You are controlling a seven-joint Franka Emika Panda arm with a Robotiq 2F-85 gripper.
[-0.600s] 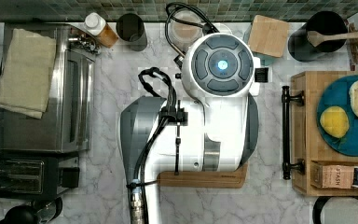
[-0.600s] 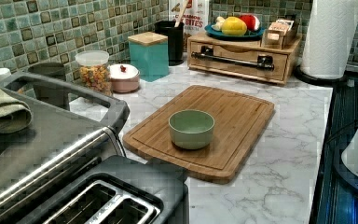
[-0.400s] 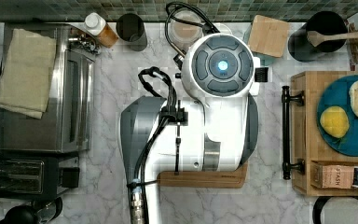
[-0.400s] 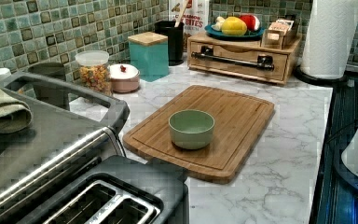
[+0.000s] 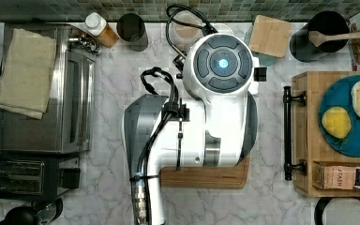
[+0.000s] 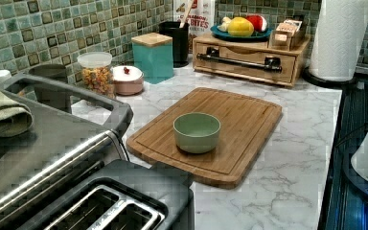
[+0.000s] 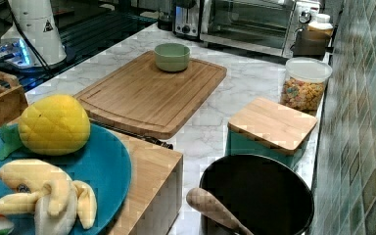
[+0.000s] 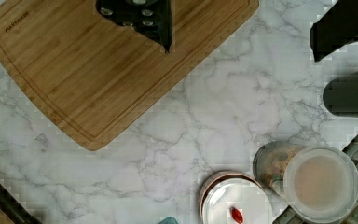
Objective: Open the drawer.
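Note:
The drawer [image 6: 247, 56] is a light wooden box with a long black bar handle [image 5: 288, 133], standing at the top view's right edge; its front sits flush, shut. It also appears in the right view [image 7: 149, 183] under a blue plate. My white arm [image 5: 206, 117] hangs over the middle of the counter, well apart from the handle. A black part of my gripper [image 8: 140, 18] shows in the wrist view over the cutting board's corner, with nothing seen in it.
A cutting board [image 6: 242, 117] carries a green bowl [image 6: 196, 132]. Along the tiled wall stand a teal canister [image 6: 152, 56], a cereal jar [image 6: 96, 72], a pink lidded bowl [image 6: 127, 79] and a black utensil pot [image 5: 321, 35]. A toaster oven [image 5: 51, 93] and a paper towel roll [image 6: 338, 38] flank the counter.

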